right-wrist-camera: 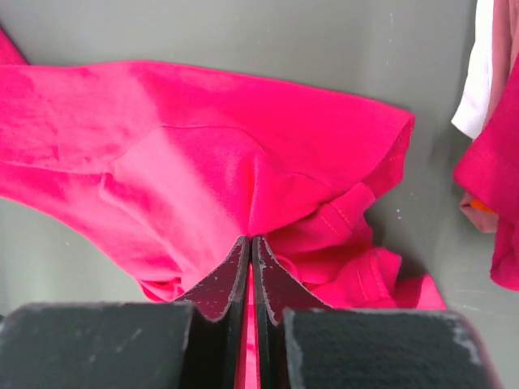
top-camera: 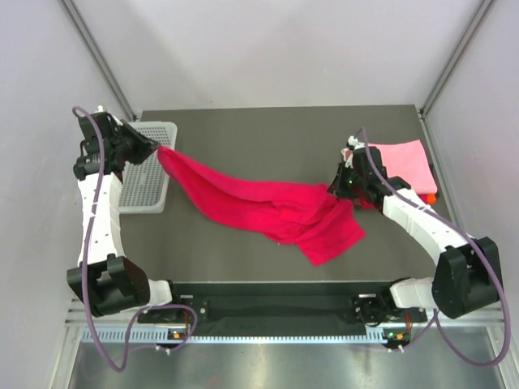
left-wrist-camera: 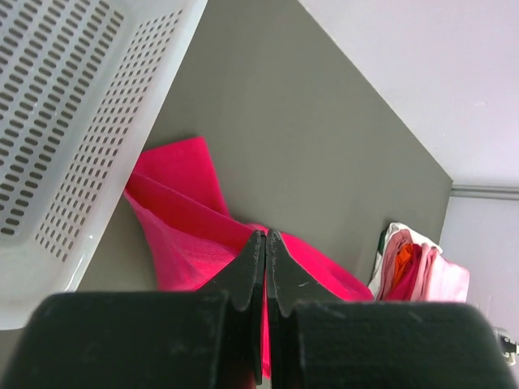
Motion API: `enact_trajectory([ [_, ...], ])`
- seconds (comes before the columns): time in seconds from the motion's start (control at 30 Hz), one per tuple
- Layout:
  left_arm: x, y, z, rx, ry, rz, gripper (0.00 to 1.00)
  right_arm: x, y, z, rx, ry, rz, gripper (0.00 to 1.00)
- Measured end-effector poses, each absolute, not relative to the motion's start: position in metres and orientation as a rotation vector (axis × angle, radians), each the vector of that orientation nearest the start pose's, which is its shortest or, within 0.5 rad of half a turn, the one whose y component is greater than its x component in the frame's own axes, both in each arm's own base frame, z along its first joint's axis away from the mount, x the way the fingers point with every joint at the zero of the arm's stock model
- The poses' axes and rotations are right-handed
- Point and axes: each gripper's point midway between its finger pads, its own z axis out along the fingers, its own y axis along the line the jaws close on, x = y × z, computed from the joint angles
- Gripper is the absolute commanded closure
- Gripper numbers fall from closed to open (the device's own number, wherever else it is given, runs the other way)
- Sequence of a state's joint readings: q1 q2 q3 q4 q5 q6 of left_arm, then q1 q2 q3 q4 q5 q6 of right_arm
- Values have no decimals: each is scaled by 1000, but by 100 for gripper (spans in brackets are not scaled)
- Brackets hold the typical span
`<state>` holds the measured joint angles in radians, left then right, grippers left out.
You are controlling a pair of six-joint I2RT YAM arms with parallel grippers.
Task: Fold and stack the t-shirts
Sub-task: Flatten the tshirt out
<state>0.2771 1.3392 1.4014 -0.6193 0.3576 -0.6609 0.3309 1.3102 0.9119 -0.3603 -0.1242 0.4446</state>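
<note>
The matte grey-olive tabletop (top-camera: 259,134) sits between plain pale walls (top-camera: 268,49). The crimson t-shirt (top-camera: 268,207) stretches across it, its middle lying rumpled on the surface. The left end effector (top-camera: 160,149) pinches one end beside the white perforated basket (top-camera: 146,178). The right end effector (top-camera: 334,188) is clamped on the other end, near the pink folded pile (top-camera: 405,162) by the far right corner.

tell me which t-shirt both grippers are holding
The crimson-magenta t-shirt, stretched across the table between the left gripper and the right gripper. The other shirts, light pink on top, lie stacked at the right edge, held by neither.
</note>
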Motion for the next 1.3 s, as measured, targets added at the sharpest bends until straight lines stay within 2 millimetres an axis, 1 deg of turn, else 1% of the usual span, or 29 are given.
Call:
enact_trajectory([
  [0.1, 382, 20, 288, -783, 2018, -605, 100, 318, 150, 130, 56, 2400, 532, 100],
  [0.2, 380, 19, 290, -779, 2013, -604, 100, 310, 149, 133, 35, 2413, 544, 100],
  [0.27, 377, 18, 295, -770, 2001, -605, 100, 304, 150, 141, 20, 2403, 566, 100],
  [0.4, 366, 15, 306, -740, 1974, -602, 100, 288, 153, 170, -16, 2340, 643, 100],
  [0.47, 358, 13, 306, -728, 1970, -598, 100, 277, 156, 186, -39, 2302, 693, 100],
  [0.57, 342, 9, 297, -717, 1982, -591, 100, 258, 159, 198, -65, 2259, 760, 99],
  [0.63, 335, 6, 286, -720, 1997, -592, 100, 241, 159, 196, -73, 2254, 796, 98],
  [0.7, 329, 4, 274, -727, 2020, -596, 100, 225, 156, 188, -66, 2272, 815, 98],
  [0.77, 327, 3, 265, -734, 2040, -598, 100, 215, 153, 180, -54, 2289, 818, 98],
  [0.83, 326, 3, 261, -736, 2052, -593, 100, 207, 150, 173, -41, 2311, 814, 98],
  [0.9, 327, 5, 260, -734, 2054, -583, 100, 208, 150, 170, -33, 2323, 807, 99],
  [1.0, 334, 8, 264, -736, 2053, -574, 100, 217, 152, 161, -22, 2362, 798, 100],
  [1.07, 342, 11, 270, -736, 2045, -568, 100, 230, 155, 157, -10, 2400, 781, 100],
  [1.17, 355, 16, 281, -740, 2028, -565, 100, 260, 162, 148, 10, 2452, 754, 100],
  [1.2, 359, 17, 284, -741, 2022, -566, 100, 271, 165, 147, 15, 2460, 745, 94],
  [1.23, 362, 18, 287, -743, 2017, -567, 100, 281, 167, 146, 21, 2466, 741, 69],
  [1.3, 367, 19, 288, -748, 2012, -568, 100, 298, 170, 145, 23, 2464, 733, 57],
])
